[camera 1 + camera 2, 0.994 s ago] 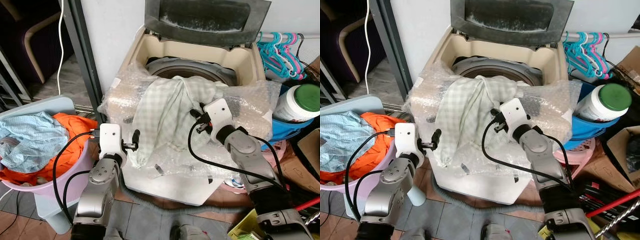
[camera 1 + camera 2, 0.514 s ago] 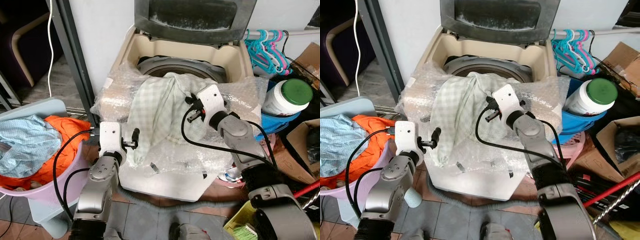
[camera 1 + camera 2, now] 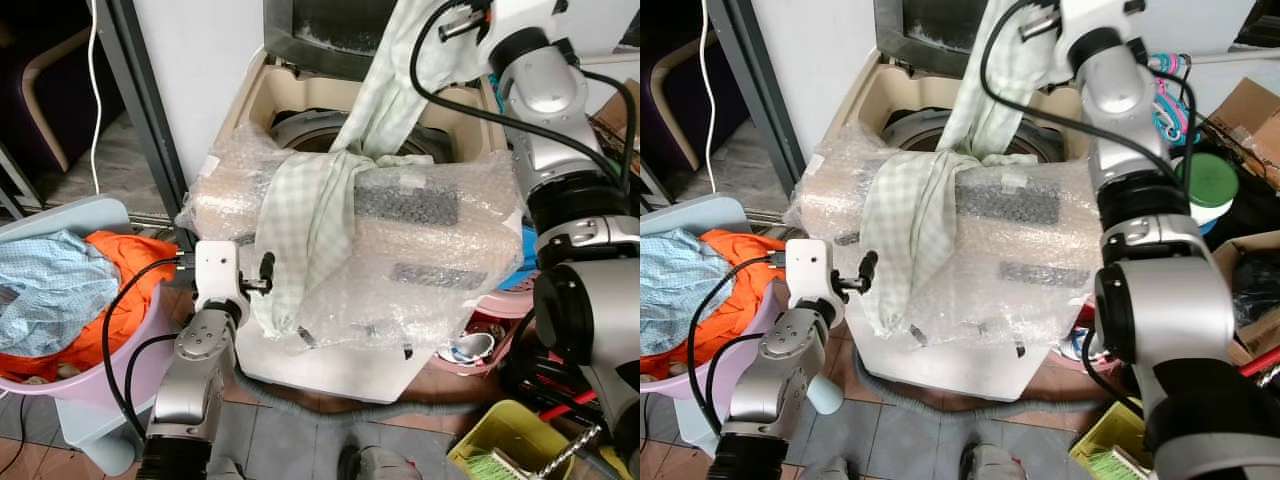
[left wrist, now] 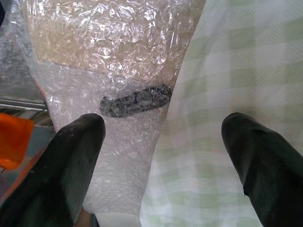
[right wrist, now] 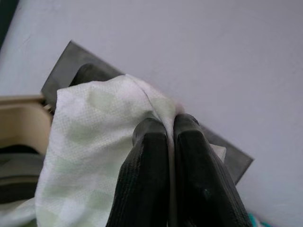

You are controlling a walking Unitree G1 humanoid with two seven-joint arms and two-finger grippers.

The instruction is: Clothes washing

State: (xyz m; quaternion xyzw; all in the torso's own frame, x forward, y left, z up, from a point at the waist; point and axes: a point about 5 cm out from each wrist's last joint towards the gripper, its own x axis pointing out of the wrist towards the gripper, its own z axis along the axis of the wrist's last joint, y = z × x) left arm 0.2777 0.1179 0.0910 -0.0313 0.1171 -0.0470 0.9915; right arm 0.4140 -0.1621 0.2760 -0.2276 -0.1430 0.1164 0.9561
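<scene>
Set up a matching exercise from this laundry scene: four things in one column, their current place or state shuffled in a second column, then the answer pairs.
Things:
1. checked cloth
2. right gripper
3. left gripper
4. orange garment

Places or states:
A. open, facing the bubble wrap on the machine's front
B. lying in the lilac laundry basket
C. one end lifted high, the rest draped over the washing machine
D. shut, pinching fabric

Pairs: 1-C, 2-D, 3-A, 4-B

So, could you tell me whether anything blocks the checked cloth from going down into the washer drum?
Nothing visible blocks it. The lid stands open, and the drum opening lies bare beneath the checked cloth lifted by the right gripper. Its lower end still drapes over the bubble-wrapped front.
</scene>
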